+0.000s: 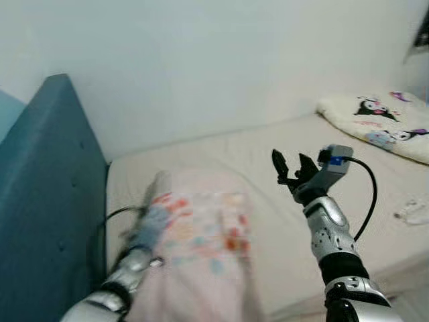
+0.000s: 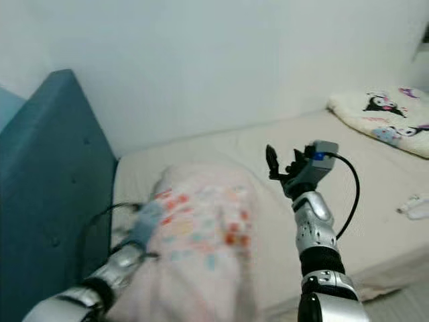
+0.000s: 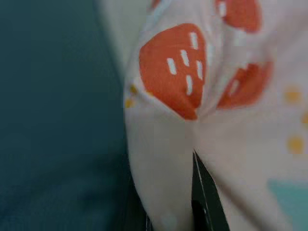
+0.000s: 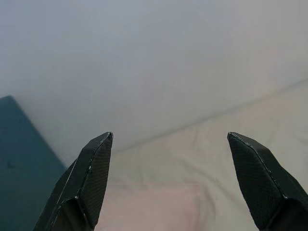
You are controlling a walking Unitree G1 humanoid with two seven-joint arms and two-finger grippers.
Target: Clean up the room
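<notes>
A pink pillow [image 1: 201,248] printed with red strawberries lies blurred on the beige mattress [image 1: 268,161], close to the blue headboard [image 1: 47,201]. My left gripper [image 1: 149,218] is at the pillow's left edge, shut on its fabric; the left wrist view has the strawberry cloth [image 3: 192,96] pinched against a black finger [image 3: 204,202]. Raised above the mattress to the right of the pillow, my right gripper [image 1: 289,166] stands open with nothing between its fingers [image 4: 91,178].
A white blanket [image 1: 382,121] with cartoon prints is bunched at the bed's far right. A small white object [image 1: 412,211] lies near the right edge of the mattress. A pale wall [image 1: 201,60] runs behind the bed.
</notes>
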